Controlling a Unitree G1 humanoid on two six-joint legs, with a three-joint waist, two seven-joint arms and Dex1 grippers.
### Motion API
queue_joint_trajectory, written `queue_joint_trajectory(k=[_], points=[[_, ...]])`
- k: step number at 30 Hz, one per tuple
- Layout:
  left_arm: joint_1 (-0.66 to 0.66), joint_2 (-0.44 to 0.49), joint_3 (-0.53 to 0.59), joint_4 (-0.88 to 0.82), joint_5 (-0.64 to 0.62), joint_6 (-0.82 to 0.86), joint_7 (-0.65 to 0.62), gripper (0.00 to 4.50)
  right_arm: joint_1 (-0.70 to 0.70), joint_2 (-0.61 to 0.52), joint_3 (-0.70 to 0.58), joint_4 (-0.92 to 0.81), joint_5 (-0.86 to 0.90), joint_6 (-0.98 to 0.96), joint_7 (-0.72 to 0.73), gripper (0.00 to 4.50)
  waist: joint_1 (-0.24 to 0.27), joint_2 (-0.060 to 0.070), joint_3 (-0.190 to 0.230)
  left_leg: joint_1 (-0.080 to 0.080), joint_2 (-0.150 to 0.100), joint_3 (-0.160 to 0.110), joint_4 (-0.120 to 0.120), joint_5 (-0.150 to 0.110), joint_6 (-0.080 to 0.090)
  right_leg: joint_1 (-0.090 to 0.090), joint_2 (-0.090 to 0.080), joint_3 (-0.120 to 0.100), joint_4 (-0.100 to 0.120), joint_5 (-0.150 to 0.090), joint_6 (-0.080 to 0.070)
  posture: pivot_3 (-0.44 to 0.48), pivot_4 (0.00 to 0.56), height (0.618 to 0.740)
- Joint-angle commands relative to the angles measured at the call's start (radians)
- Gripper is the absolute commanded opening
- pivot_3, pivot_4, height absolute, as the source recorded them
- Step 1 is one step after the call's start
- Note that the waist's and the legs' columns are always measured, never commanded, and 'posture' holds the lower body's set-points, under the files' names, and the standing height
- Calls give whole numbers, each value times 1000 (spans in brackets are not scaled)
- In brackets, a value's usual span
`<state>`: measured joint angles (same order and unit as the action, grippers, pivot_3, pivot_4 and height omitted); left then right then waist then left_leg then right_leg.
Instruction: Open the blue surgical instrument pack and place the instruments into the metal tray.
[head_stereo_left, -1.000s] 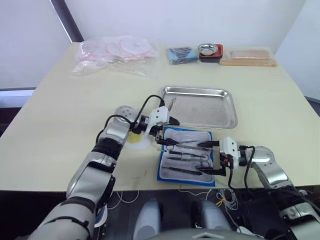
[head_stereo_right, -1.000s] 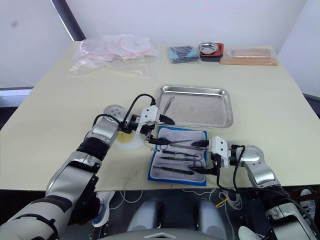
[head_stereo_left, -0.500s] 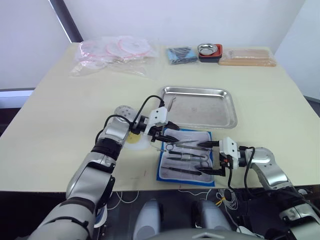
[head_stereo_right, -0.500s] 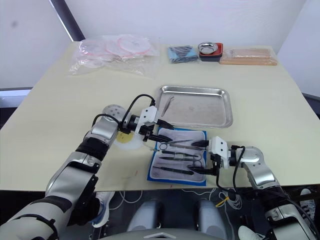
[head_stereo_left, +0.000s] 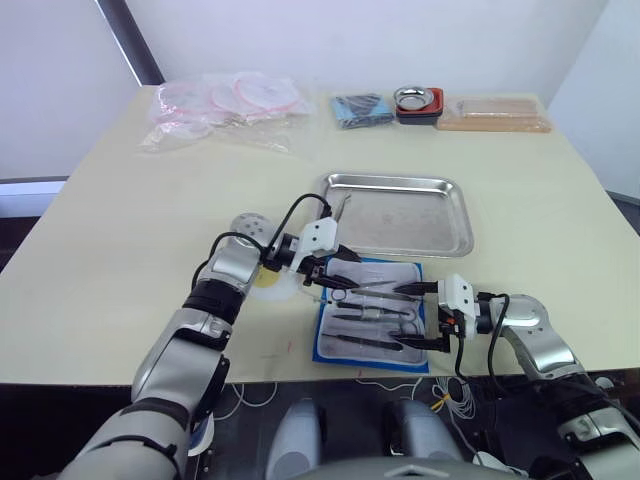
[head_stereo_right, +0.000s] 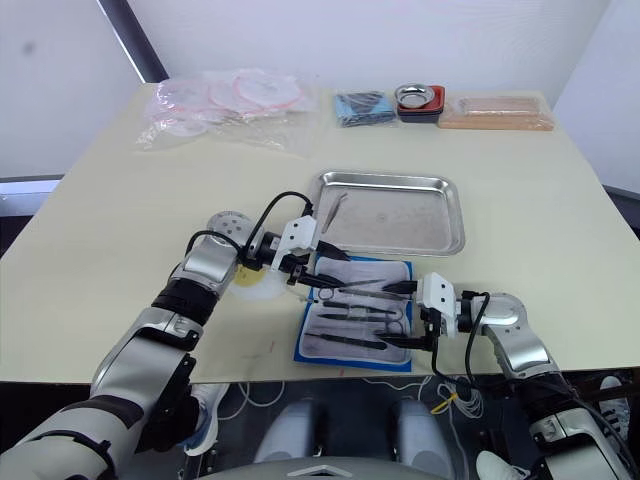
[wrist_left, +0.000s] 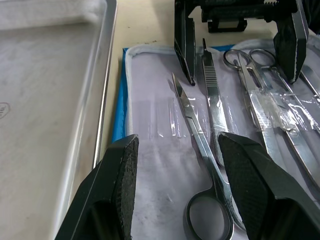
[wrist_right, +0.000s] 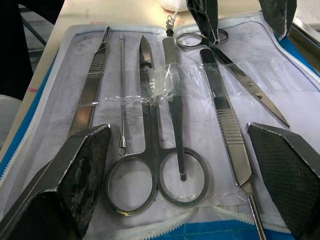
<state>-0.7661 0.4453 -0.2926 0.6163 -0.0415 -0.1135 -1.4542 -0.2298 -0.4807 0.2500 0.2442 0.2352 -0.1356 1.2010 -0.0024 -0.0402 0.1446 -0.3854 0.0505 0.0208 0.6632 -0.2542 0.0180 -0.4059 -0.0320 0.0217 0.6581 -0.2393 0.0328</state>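
Pale beige tabletop (head_stereo_left: 120, 230), with the flat bright-blue surgical instrument pack (head_stereo_left: 372, 315) lying unzipped just in front of the large shallow silver steel tray (head_stereo_left: 400, 213).
Slim silver scissors, forceps and a scalpel handle (wrist_right: 227, 127) lie across the pack's white lining; one thin tool (head_stereo_left: 342, 206) rests in the tray. Left gripper (head_stereo_left: 338, 275) hovers partly open over ring-handled scissors (wrist_left: 200, 140), holding nothing; right gripper (head_stereo_left: 432, 316) gapes, empty, over the pack's opposite end.

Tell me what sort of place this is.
Probably a lab or training bench set up for surgical prep, not a real operating room: an open blue surgical instrument pack of scissors and forceps, a metal tray, and bagged tubing lie on a plain table.
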Motion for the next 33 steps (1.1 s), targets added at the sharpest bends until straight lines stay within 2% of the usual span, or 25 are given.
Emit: queue_joint_trajectory(k=[1, 13, 19, 33], points=[[4, -4, -5, -20, 3, -14, 10, 2689, 63, -8, 55, 93, -77, 51, -14, 4500, 0, 0, 0, 0, 0, 0, 0, 0, 0, 0, 0, 0, 0, 0, 0, 0, 150, 740], [2, -4, -20, 16, 37, -51, 58, 2689, 68, -3, 56, 87, -74, 53, -20, 4500, -4, 0, 0, 0, 0, 0, 0, 0, 0, 0, 0, 0, 0, 0, 0, 0, 150, 740], [-7, -20, -3, 10, 1, -4, 59, 2689, 72, -3, 56, 84, -74, 53, -22, 4500, -4, 0, 0, 0, 0, 0, 0, 0, 0, 0, 0, 0, 0, 0, 0, 0, 150, 740], [-11, -9, -26, 43, 53, -73, 77, 2689, 69, 4, 58, 86, -75, 54, -26, 4500, -7, 0, 0, 0, 0, -1, 0, 0, 0, 1, 0, -1, 0, 0, 0, 0, 150, 740]])
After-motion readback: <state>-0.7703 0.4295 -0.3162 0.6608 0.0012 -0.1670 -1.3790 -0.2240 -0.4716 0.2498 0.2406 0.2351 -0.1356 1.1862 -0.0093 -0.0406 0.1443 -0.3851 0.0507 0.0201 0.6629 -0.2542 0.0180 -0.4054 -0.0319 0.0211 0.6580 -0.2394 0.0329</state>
